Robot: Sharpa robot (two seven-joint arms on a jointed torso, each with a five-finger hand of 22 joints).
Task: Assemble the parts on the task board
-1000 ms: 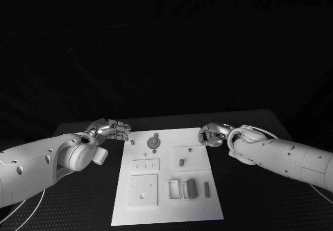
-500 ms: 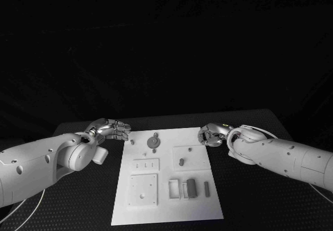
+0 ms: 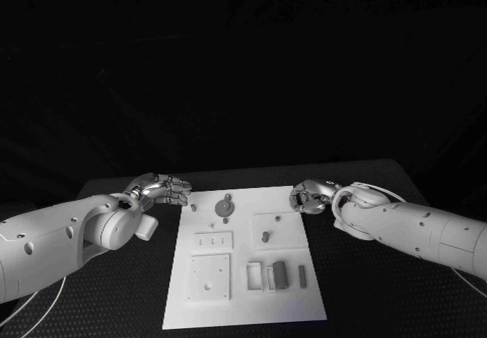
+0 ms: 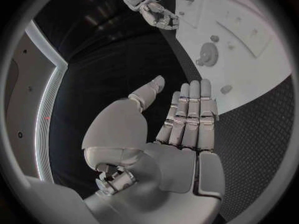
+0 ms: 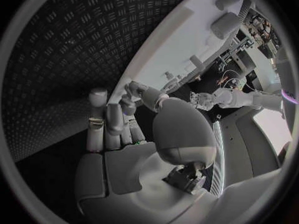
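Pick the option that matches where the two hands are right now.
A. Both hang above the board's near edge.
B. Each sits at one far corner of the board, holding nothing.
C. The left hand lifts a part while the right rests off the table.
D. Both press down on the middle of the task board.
B: the left hand and the right hand flank the far corners of the task board, neither holding a part.

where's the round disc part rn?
In the head view the round disc part lies on the task board, near its far edge, left of centre, between the left hand and right hand.
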